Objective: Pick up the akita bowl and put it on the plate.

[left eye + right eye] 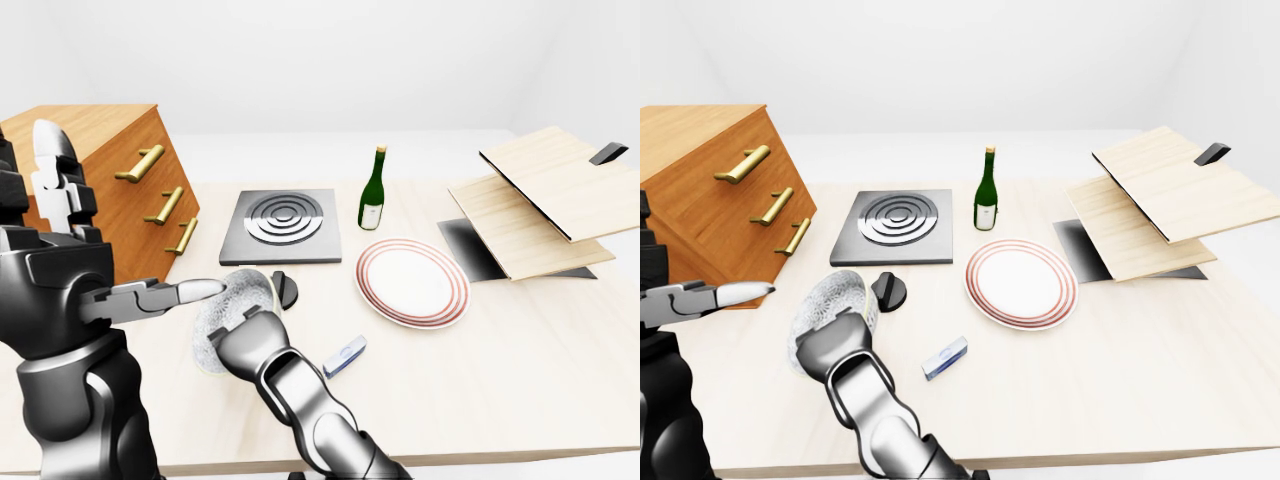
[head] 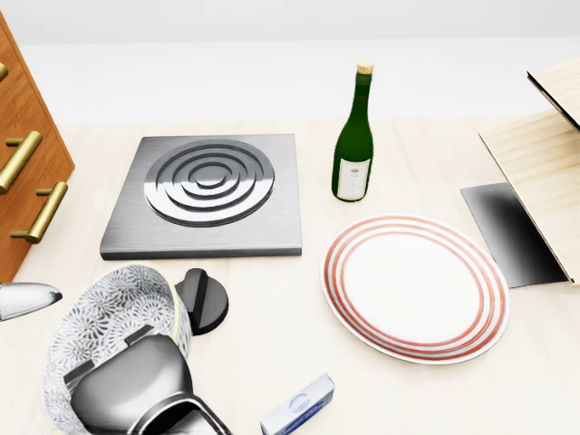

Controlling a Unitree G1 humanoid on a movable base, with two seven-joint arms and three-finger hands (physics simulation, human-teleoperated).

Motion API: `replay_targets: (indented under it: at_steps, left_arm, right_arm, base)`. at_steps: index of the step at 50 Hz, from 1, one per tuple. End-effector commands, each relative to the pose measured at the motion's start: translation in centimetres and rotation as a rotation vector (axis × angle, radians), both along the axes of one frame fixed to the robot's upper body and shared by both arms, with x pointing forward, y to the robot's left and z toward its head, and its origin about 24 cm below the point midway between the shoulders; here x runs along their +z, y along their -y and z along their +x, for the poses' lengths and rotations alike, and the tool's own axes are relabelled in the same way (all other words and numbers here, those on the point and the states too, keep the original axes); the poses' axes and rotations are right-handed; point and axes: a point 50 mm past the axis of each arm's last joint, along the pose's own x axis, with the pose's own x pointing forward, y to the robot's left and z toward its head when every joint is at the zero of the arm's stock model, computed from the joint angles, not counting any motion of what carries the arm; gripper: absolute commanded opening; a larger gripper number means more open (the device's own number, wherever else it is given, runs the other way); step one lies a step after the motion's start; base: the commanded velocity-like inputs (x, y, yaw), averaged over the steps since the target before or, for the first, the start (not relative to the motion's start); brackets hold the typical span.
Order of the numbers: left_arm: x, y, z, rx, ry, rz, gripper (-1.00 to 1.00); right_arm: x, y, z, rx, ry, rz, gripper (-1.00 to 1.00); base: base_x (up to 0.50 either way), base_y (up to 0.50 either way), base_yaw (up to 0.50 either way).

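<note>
Right hand (image 2: pixel 136 391) was closed on the near rim of the akita bowl (image 2: pixel 113 313), held tipped up at the head view's 7 o'clock, just beside the black knob (image 2: pixel 210 304). Left hand (image 1: pixel 150 297) hung open and empty at the bowl's 9 o'clock. Farther off, the plate (image 2: pixel 415 288) lay at about 3 o'clock from the bowl, well apart, so the carry would likely run rightward.
</note>
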Motion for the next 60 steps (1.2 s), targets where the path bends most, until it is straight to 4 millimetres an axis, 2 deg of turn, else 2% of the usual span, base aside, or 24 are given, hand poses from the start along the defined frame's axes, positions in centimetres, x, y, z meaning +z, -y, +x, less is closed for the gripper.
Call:
replay_targets:
  at_steps: [1, 17, 25, 27, 33, 36, 38, 43, 60]
  left_arm:
    - [-0.2, 0.2, 0.2, -0.004, -0.010, 0.001, 1.00]
    - [0.1, 0.0, 0.1, -0.002, 0.004, -0.002, 1.00]
    - [0.0, 0.0, 0.1, -0.003, -0.002, -0.003, 1.00]
    - [-0.2, 0.1, 0.2, -0.003, -0.012, -0.003, 1.00]
    - [-0.1, 0.0, 0.1, -0.001, -0.006, -0.003, 1.00]
    - [-0.1, 0.0, 0.1, -0.001, -0.004, -0.004, 1.00]
    - [0.0, 0.0, 0.0, -0.001, -0.002, -0.003, 1.00]
    - [-0.1, 0.0, 0.0, 0.001, -0.003, -0.004, 1.00]
    - [0.0, 0.2, -0.1, -0.002, 0.002, 0.000, 1.00]
  right_arm:
    - [2.8, 1.5, 2.0, -0.094, 0.141, 0.008, -1.00]
    - [7.5, 3.8, 4.3, -0.202, 0.303, 0.095, -1.00]
    - [11.8, 5.1, 5.6, -0.254, 0.439, 0.168, -1.00]
    - [13.9, 5.5, 5.8, -0.275, 0.513, 0.194, -1.00]
    - [18.3, 6.4, 6.0, -0.293, 0.632, 0.282, -1.00]
    - [19.2, 6.4, 5.9, -0.283, 0.648, 0.309, -1.00]
    - [19.4, 6.4, 5.9, -0.267, 0.638, 0.327, -1.00]
    - [18.4, 6.5, 6.0, -0.246, 0.578, 0.358, -1.00]
    - [18.0, 6.2, 5.7, -0.115, 0.446, 0.507, -1.00]
  base:
    - [0.00, 0.00, 0.00]
    - [0.00, 0.00, 0.00]
    - [0.00, 0.00, 0.00]
    - [0.00, 0.00, 0.00]
    - [0.00, 0.00, 0.00]
    - [0.00, 0.00, 0.00]
    - [0.00, 0.00, 0.00]
    - [0.00, 0.00, 0.00]
    - [0.00, 0.00, 0.00]
